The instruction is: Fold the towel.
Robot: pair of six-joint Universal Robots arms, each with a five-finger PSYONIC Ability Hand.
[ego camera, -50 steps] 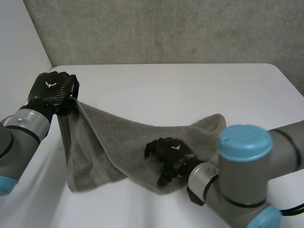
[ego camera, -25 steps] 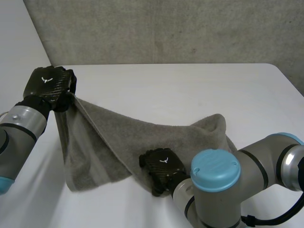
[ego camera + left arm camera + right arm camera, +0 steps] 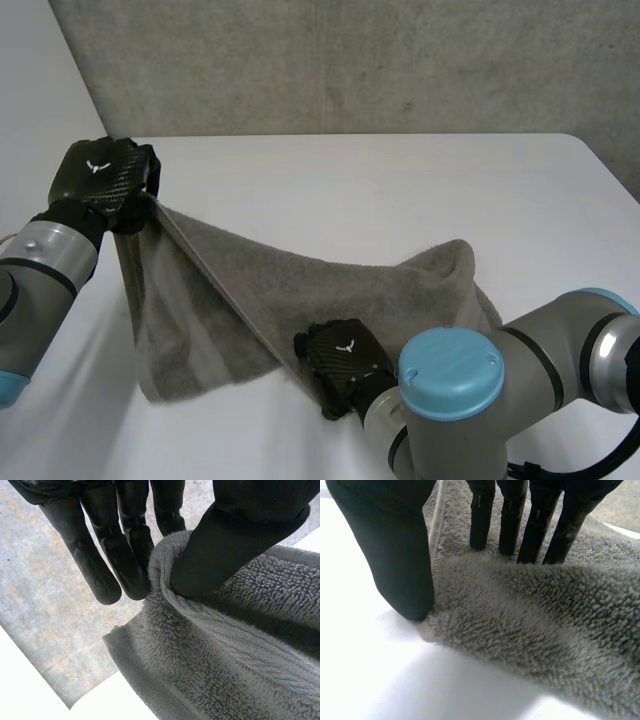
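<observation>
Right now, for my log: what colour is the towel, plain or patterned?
Plain grey towel, clearest in the left wrist view.

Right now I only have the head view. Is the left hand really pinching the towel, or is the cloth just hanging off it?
Observer: Pinching. The left wrist view has the left hand with its thumb pressing the hem of the towel against the fingers.
Operator: And the right hand?
Observer: The right hand has its thumb at the towel's edge, fingers behind a raised fold.
Operator: Off the table?
Observer: No, that edge looks to rest on the white table.
</observation>
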